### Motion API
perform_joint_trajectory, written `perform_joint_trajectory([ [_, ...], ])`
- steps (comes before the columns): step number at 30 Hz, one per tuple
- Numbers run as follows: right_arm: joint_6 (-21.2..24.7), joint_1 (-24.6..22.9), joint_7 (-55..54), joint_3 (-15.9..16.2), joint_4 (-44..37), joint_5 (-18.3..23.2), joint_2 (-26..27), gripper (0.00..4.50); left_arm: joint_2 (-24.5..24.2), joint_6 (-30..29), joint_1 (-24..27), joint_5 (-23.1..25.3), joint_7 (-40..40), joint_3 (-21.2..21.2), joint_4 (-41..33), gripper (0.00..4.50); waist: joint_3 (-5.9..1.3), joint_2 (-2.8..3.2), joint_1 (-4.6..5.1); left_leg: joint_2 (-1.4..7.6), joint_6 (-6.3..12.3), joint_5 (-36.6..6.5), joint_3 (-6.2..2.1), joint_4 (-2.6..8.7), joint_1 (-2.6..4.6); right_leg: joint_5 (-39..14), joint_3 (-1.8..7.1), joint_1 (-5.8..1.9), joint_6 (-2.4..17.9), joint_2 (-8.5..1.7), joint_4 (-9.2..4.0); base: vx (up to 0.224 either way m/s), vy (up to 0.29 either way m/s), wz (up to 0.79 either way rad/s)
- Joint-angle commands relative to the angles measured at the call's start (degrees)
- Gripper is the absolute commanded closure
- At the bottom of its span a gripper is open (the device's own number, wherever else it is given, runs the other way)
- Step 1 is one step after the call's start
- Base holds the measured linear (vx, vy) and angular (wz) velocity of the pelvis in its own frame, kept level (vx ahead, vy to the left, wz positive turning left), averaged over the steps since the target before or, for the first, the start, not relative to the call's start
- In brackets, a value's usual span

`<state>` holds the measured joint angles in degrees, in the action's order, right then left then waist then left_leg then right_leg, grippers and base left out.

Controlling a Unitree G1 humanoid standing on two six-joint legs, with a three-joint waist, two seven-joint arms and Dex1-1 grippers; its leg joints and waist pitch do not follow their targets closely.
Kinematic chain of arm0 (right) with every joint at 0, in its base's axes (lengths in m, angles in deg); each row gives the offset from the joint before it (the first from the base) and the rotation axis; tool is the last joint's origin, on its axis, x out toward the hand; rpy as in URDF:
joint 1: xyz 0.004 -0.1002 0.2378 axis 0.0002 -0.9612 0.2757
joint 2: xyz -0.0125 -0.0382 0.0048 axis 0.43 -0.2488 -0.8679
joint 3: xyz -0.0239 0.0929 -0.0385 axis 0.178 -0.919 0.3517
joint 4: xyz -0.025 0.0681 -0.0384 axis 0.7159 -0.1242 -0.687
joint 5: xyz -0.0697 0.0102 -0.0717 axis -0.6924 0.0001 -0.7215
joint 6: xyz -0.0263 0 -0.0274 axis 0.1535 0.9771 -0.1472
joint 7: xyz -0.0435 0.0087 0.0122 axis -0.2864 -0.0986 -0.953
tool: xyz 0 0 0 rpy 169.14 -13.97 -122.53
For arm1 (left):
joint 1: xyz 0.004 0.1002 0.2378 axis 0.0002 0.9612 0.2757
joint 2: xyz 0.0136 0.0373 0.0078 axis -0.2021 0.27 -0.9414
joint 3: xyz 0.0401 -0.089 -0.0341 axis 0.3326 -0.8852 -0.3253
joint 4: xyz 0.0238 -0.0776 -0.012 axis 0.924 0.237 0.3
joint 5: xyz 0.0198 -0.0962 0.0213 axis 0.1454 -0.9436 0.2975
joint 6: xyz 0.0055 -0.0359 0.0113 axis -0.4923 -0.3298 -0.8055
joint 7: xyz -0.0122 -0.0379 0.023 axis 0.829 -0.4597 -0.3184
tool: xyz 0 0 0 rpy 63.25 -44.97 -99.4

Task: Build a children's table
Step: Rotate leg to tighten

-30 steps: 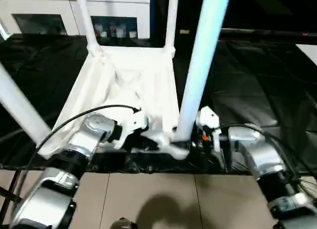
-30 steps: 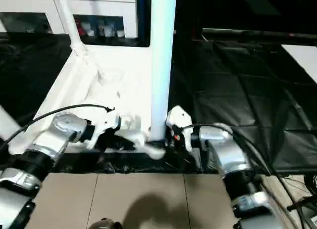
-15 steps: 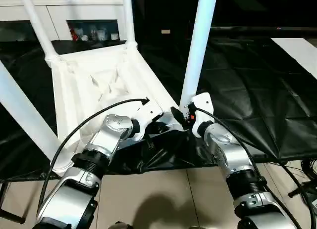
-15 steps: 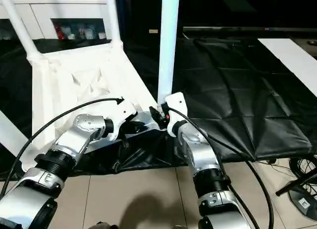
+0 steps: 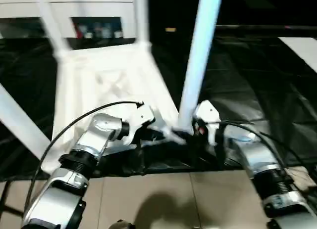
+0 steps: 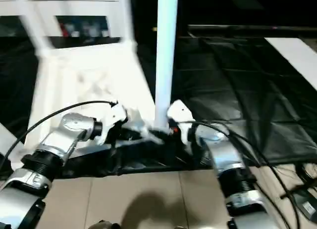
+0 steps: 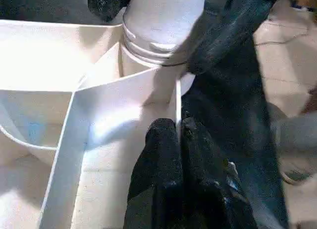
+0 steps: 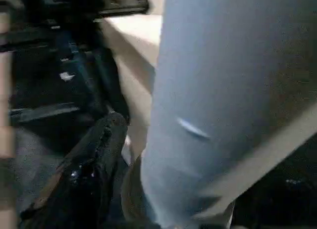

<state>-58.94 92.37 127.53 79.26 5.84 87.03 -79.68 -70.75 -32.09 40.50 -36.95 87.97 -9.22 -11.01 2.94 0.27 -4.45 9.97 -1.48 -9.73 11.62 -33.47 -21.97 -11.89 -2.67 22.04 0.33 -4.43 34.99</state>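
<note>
Tabletop lay upside down; four legs stood socketed. Left gripper pinched rim rib. Right gripper hung open by near leg at base. Assembly judged near-finished; flipping upright left.

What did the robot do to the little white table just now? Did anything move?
The table itself got moved: it turned a little on the black cloth. The left gripper stays shut on a thin rib of the upside-down tabletop, and the right gripper stays at the base of the near leg, standing in its corner socket. The other legs stay standing.
</note>
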Motion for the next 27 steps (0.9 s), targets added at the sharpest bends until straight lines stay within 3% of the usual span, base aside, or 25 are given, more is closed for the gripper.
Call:
perform_joint_trajectory([
  [1,2.01,-1.29,7.25,7.60,0.06,0.75,1.49,1.39,2.02,1.32,-2.29,-2.60,1.44,1.06,-0.70,4.50,-3.23,-0.31,-0.07,4.07,2.66,-14.36,-1.59,4.11,1.55,-7.67,2.49,-1.83,15.45,-4.49,-4.10,0.000,0.000,0.00],
  [4,3.83,-0.87,11.87,9.02,-0.32,2.40,1.26,1.59,1.27,1.65,-2.60,-2.48,3.86,1.49,-0.19,4.50,-3.18,-0.23,-0.49,4.10,1.87,-15.64,-1.64,4.22,1.71,-10.87,2.59,-1.70,14.79,-4.62,-4.31,0.000,0.000,0.00],
  [7,4.50,-1.11,14.30,9.93,-0.46,2.09,1.38,1.74,0.83,2.11,-2.85,-2.14,4.69,1.32,0.59,4.50,-3.23,-0.31,-0.85,4.17,1.42,-15.38,-1.56,4.22,1.92,-10.53,2.67,-1.42,14.76,-4.69,-4.30,0.000,0.000,0.00],
  [17,5.67,-2.17,15.52,10.56,-1.39,2.38,1.90,2.41,0.01,1.80,-2.82,-2.20,6.06,0.49,0.95,4.50,-3.31,-0.37,-0.91,4.09,1.53,-14.00,-1.68,4.28,1.60,-9.75,2.59,-1.64,14.50,-4.80,-4.13,0.000,0.000,0.00],
  [20,6.95,-2.94,11.07,7.74,-2.04,3.07,3.54,2.45,0.10,1.18,-2.62,-2.28,3.38,-1.06,0.80,4.50,-3.30,-0.28,-0.92,4.11,1.54,-13.89,-1.70,4.36,1.59,-9.21,2.56,-1.63,14.58,-4.72,-4.07,0.000,0.000,0.00],
  [23,6.45,-2.90,1.54,3.89,-1.31,2.43,6.00,2.46,0.16,0.45,-2.59,-1.13,-2.17,-2.22,0.60,4.50,-3.11,-0.23,-0.68,4.08,0.73,-15.68,-1.83,4.54,1.62,-12.27,2.61,-1.42,14.07,-4.87,-4.37,0.000,0.000,0.00],
  [24,6.78,-2.71,-4.34,2.21,-0.60,1.40,7.39,2.49,0.27,0.31,-2.37,-0.23,-4.94,-2.47,0.21,4.50,-2.92,-0.26,-0.31,4.04,-0.89,-18.23,-2.07,4.79,1.86,-16.83,2.73,-1.04,13.13,-5.03,-4.82,0.000,0.000,0.00],
  [27,9.29,-2.37,-18.33,-2.08,0.61,0.17,11.73,2.52,1.99,-2.00,-1.13,1.18,-12.62,-3.67,-2.68,4.50,-2.74,-0.16,0.30,4.06,-2.74,-20.56,-2.51,5.23,1.75,-21.55,2.68,-1.01,11.27,-5.06,-5.10,0.000,0.000,0.00],
])
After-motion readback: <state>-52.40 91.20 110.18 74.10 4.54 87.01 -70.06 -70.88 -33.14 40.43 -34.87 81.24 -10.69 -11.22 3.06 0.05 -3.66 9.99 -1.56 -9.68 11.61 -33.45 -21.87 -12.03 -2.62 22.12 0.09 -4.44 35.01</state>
